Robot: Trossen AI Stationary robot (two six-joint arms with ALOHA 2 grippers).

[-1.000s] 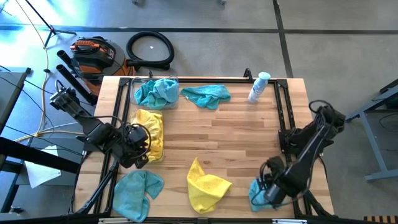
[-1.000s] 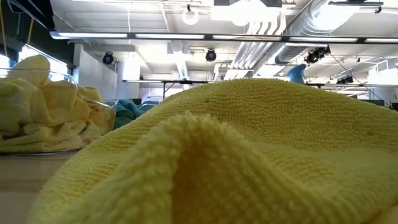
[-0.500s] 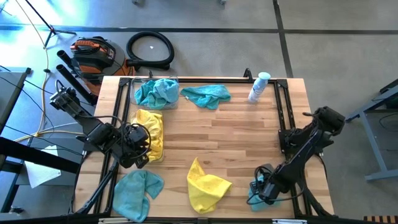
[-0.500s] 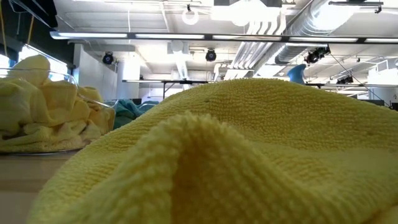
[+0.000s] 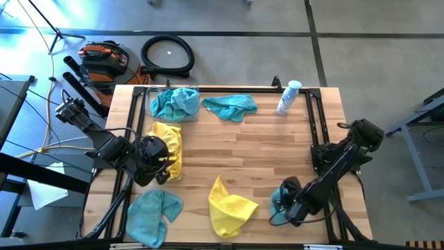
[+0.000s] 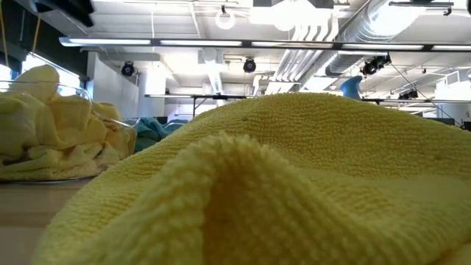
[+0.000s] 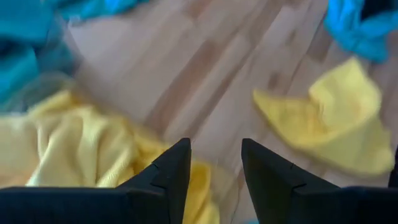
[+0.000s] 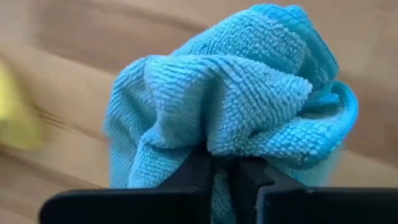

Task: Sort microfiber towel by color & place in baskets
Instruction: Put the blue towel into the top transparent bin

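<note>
Between your right gripper's (image 8: 225,171) jaws sits a bunched teal towel (image 8: 236,106), pinched tight at one fold, so you've got it. Only a small wad is caught though, so a quick swing could let it slip out, or the hanging part could drag over the yellow towel (image 5: 231,207) just beside it. Your left gripper (image 7: 214,165) hangs with its jaws partly apart, holding nothing, the basket of yellow towels (image 5: 168,149) right under them. Teal basket (image 5: 175,103) is well away, long carry.
</note>
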